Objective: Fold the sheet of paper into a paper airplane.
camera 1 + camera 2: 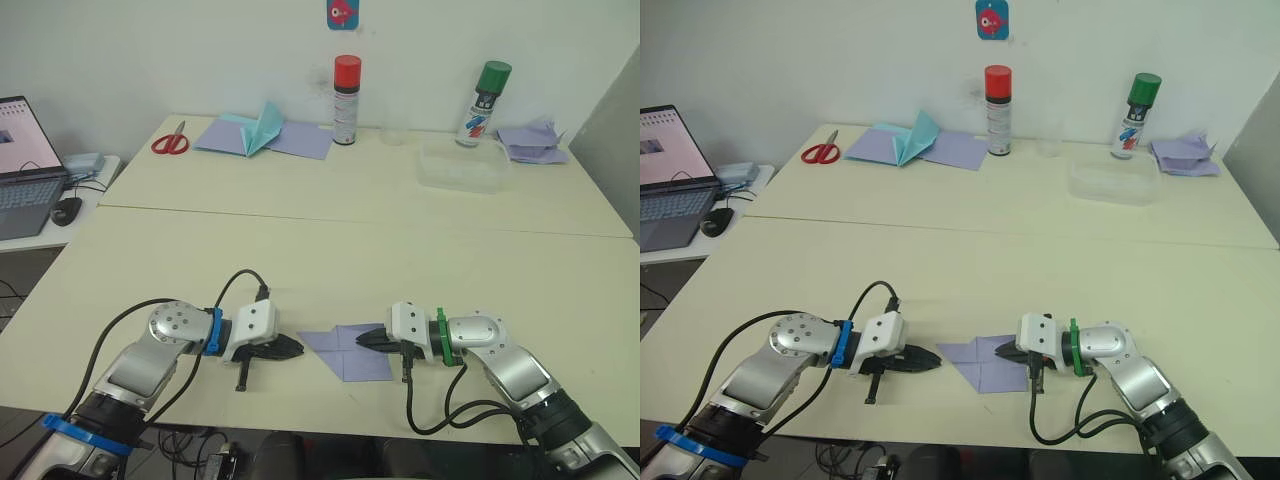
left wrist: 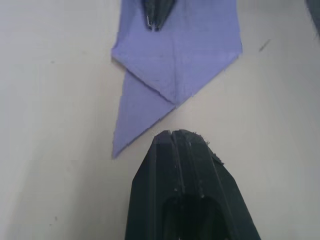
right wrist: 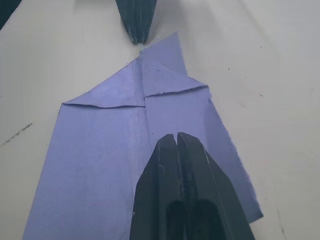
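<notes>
The sheet of paper [image 1: 352, 351] is seen lying flat on the table [image 1: 330, 260], between the two grippers. The right gripper [image 1: 366, 339] is held over the sheet's far-right part, its fingers pressed together with nothing clamped between them. The left gripper [image 1: 294, 349] is held just short of the sheet's pointed end, its fingers likewise together and empty, the tip apart from the paper.

Two corner folds are seen meeting along a centre crease, so a nose is judged to be formed already. The lengthwise fold and the wing folds are judged to be left; the work appears to be well under halfway. One corner flap is seen sticking out past the other, so the nose is not symmetrical.

Beyond both grippers, a red-capped spray can [image 1: 346, 100] and a green-capped spray can [image 1: 483, 104] are seen; their labels cannot be read.
</notes>
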